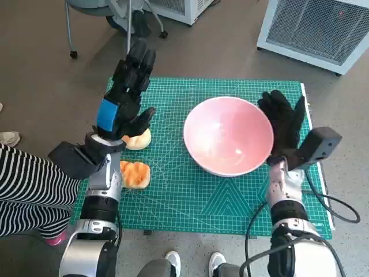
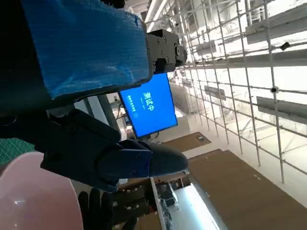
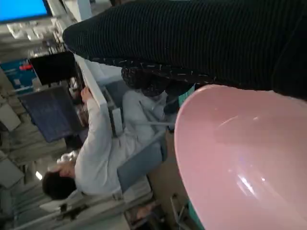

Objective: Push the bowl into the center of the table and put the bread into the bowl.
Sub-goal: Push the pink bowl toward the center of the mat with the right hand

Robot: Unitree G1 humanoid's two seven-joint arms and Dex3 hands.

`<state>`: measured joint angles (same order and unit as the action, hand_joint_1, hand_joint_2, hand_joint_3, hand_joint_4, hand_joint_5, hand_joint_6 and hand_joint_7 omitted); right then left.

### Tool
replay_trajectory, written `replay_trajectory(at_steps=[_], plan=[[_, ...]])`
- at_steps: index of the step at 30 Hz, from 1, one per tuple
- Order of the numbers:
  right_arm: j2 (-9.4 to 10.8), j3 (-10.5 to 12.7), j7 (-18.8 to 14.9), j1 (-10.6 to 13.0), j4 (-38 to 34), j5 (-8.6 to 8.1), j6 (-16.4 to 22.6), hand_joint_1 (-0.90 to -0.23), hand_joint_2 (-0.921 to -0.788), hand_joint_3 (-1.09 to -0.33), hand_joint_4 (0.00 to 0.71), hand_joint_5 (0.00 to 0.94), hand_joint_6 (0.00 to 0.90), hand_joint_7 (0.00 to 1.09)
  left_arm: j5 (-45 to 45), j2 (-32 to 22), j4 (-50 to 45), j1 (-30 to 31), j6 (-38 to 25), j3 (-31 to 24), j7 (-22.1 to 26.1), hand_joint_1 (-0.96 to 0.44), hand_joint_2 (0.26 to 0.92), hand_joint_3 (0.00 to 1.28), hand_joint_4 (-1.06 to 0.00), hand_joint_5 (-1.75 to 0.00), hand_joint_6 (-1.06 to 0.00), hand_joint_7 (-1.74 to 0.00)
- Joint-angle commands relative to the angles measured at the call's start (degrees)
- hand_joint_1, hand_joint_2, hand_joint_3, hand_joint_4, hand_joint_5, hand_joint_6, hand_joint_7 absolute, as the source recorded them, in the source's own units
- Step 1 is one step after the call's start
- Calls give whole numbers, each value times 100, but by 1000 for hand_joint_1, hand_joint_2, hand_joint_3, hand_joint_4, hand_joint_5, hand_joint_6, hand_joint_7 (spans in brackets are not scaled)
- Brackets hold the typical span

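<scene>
The left hand (image 1: pixel 125 98) is held raised above the desk with fingers spread wide and nothing in it. The right hand (image 1: pixel 283 122), fingers extended, is laid at the pink bowl (image 1: pixel 228 135)'s 3 o'clock side, apparently touching the rim. Two bread pieces (image 1: pixel 136 173) are seen at the bowl's 9 o'clock, on the green mat (image 1: pixel 219 202).

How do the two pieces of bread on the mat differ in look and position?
The near bread is orange-topped and lies fully visible beside the left forearm; the far bread looks paler and is partly hidden under the left hand. The far bread lies closer to the bowl's level; the near one sits nearer the robot. Both rest on the green mat, left of the bowl, neither held.
</scene>
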<state>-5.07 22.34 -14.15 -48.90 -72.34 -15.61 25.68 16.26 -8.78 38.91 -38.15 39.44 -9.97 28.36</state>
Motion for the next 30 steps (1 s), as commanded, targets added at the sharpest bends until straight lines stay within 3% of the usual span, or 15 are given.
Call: replay_trajectory(at_steps=[1, 8, 16, 22, 30], plan=[[162, 66, -19, -57, -120, -57, -166, -647, -921, -851, 82, 0, 29, 243, -47, -25, -34, 12, 35, -13, -38, -708, 921, 386, 1, 1, -7, -165], [300, 76, 28, -181, -133, -36, -245, -631, -921, -864, 76, 0, 38, 233, -72, -8, -44, 10, 7, 0, -61, -710, 921, 387, 1, 1, -9, -163], [320, -44, 48, -244, -151, 118, -265, -630, -921, -854, 74, 1, 45, 218, -72, 30, -71, 12, -36, 31, -82, -712, 921, 389, -2, -1, -9, -161], [215, -244, 74, -231, -136, 316, -184, -622, -921, -856, 74, 1, 46, 205, -75, 50, -129, 28, -70, 61, -86, -714, 921, 389, -5, -2, -11, -159], [-69, -388, 84, -205, 5, 542, 23, -637, -921, -853, 66, 1, 44, 193, -43, 51, -92, 20, -62, 60, -39, -715, 921, 389, -4, -1, -10, -157]])
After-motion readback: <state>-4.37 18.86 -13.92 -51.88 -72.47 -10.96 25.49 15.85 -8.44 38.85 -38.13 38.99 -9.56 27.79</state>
